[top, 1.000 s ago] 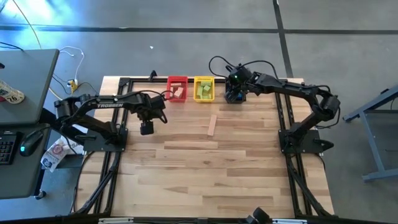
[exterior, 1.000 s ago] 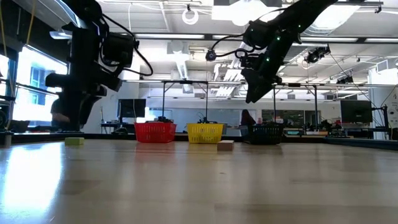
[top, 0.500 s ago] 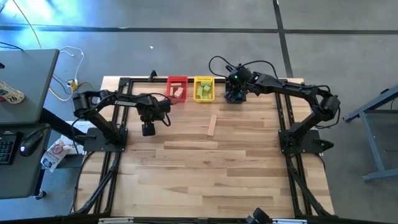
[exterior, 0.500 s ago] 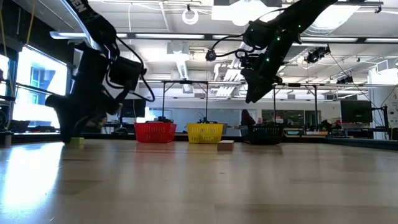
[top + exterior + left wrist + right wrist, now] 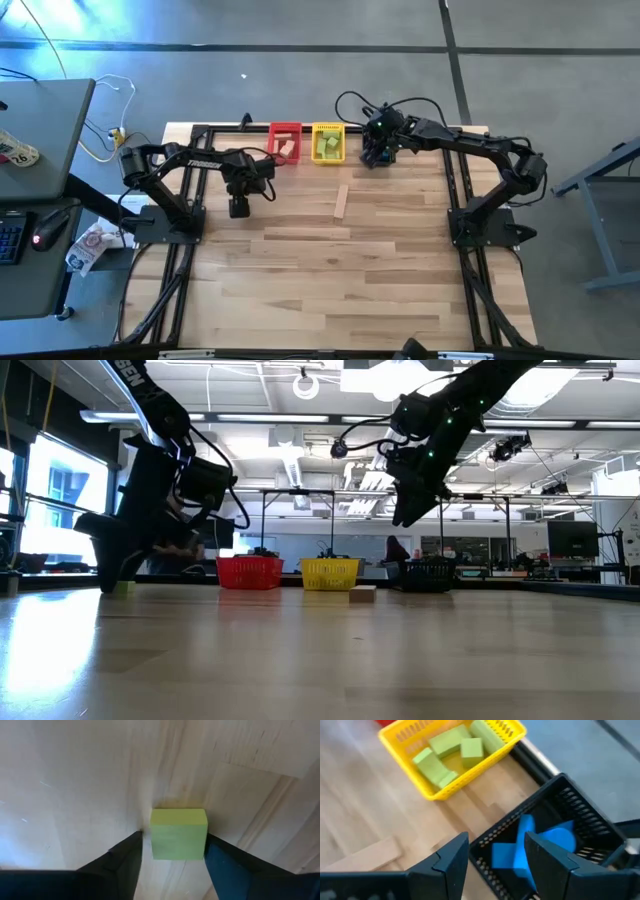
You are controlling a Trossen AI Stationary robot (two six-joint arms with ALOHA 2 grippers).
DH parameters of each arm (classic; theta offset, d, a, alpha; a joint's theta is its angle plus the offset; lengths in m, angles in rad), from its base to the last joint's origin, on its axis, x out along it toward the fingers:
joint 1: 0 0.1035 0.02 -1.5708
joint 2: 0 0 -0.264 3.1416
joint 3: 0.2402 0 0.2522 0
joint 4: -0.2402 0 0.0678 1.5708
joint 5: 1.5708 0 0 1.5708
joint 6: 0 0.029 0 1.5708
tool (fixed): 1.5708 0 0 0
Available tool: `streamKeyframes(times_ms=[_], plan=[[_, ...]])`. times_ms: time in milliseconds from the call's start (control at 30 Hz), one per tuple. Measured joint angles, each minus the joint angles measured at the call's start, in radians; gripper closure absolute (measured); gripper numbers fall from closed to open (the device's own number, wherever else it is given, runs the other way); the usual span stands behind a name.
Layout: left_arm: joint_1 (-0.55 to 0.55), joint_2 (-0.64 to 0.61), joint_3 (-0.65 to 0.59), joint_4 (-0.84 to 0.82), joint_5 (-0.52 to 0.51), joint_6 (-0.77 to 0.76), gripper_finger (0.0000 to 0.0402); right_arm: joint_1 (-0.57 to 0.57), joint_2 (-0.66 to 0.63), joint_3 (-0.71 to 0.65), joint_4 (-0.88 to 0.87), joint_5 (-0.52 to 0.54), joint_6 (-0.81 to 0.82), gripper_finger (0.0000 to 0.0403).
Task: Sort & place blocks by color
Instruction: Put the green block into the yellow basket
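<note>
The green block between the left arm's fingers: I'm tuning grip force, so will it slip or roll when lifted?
The green block looks rigid and flat-sided, so it probably won't roll. Its smooth faces might slip slightly. The left end effector straddles it squarely, which should help.

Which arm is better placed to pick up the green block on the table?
Left: the left gripper straddles the green block. The right gripper is open over the black bin.

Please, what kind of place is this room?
Probably a robotics lab or workshop: a wooden table carrying two mounted arms, an open ceiling with strip lights and ducts, and a side desk with a keyboard.
</note>
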Motion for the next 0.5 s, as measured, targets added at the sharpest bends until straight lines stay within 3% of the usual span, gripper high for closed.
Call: streamKeyframes(times_ms=[300,500], plan=[[-0.001,-0.001,0.001,-0.002,0.012,0.019,0.0295,0.074,0.000,0.000,-0.024,-0.025,0.006,0.0224],[-0.001,-0.001,0.001,-0.003,0.031,0.019,0.0296,0.140,0.000,0.000,-0.045,-0.019,0.007,0.0224]])
